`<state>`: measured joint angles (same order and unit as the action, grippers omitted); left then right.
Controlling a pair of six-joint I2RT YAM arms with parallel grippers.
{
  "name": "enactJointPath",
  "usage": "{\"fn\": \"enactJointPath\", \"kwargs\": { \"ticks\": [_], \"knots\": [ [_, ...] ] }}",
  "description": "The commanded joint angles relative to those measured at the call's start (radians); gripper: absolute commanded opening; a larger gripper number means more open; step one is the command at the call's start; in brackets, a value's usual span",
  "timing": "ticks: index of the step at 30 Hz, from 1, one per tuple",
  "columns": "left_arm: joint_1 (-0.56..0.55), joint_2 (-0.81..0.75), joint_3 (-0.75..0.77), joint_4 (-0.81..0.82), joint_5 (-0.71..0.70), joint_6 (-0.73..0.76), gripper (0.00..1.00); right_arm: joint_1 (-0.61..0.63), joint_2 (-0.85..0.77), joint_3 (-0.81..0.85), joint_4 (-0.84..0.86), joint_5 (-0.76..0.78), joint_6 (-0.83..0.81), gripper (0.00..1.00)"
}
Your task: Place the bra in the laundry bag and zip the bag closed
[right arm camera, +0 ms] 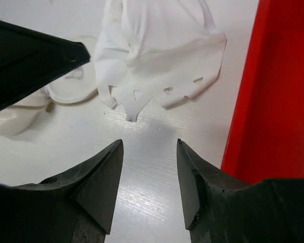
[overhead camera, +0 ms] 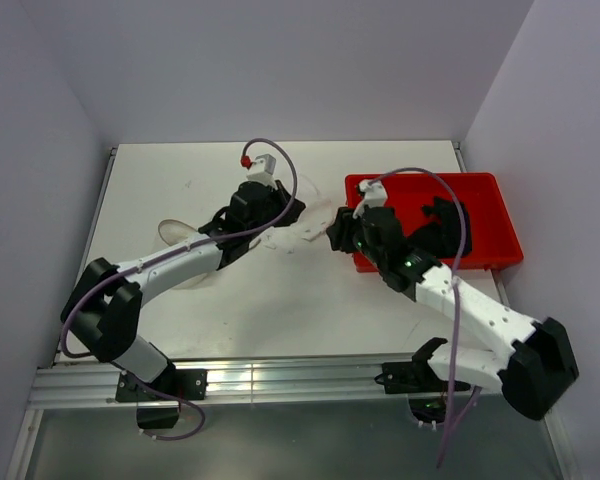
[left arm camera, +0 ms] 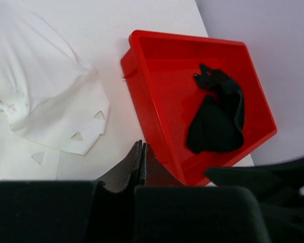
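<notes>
A white bra (overhead camera: 305, 232) lies crumpled on the table between my two grippers. It has a lace edge with small triangular holes, seen in the left wrist view (left arm camera: 55, 106) and in the right wrist view (right arm camera: 162, 55). The laundry bag (overhead camera: 177, 232), a pale translucent round shape, lies at the left, partly under my left arm. My left gripper (overhead camera: 286, 210) (left arm camera: 142, 146) is shut and empty, just left of the bra. My right gripper (overhead camera: 333, 232) (right arm camera: 148, 145) is open and empty over bare table, a short way right of the bra's edge.
A red plastic bin (overhead camera: 500, 215) (left arm camera: 157, 101) stands at the right with a black garment (overhead camera: 442, 215) (left arm camera: 218, 116) inside. Its wall (right arm camera: 273, 91) is close to my right gripper's right finger. White walls close in the table on three sides.
</notes>
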<state>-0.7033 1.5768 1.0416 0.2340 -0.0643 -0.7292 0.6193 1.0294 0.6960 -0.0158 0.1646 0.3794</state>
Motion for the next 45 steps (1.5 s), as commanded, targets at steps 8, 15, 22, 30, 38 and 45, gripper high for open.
{"fn": "enactJointPath", "kwargs": {
  "ticks": [8, 15, 22, 30, 38, 45],
  "knots": [
    [-0.022, 0.236, 0.166, -0.124, 0.032, 0.229, 0.14, -0.021, 0.171, 0.145, -0.144, 0.193, 0.033, 0.27],
    [-0.035, 0.393, 0.268, -0.074, 0.057, 0.436, 0.6, -0.041, -0.184, -0.021, -0.098, 0.13, 0.049, 0.24],
    [-0.038, 0.563, 0.419, -0.211, 0.074, 0.519, 0.62, -0.044, -0.304, -0.082, -0.088, 0.11, 0.049, 0.24],
    [-0.047, 0.666, 0.508, -0.317, -0.063, 0.56, 0.37, -0.047, -0.341, -0.078, -0.082, 0.083, 0.047, 0.24],
    [-0.061, 0.452, 0.443, -0.245, -0.062, 0.509, 0.0, -0.047, -0.347, -0.131, -0.029, 0.023, 0.075, 0.24],
    [-0.061, 0.122, 0.408, -0.231, 0.043, 0.43, 0.0, -0.049, -0.335, -0.127, 0.052, -0.151, -0.025, 0.29]
  ]
}}
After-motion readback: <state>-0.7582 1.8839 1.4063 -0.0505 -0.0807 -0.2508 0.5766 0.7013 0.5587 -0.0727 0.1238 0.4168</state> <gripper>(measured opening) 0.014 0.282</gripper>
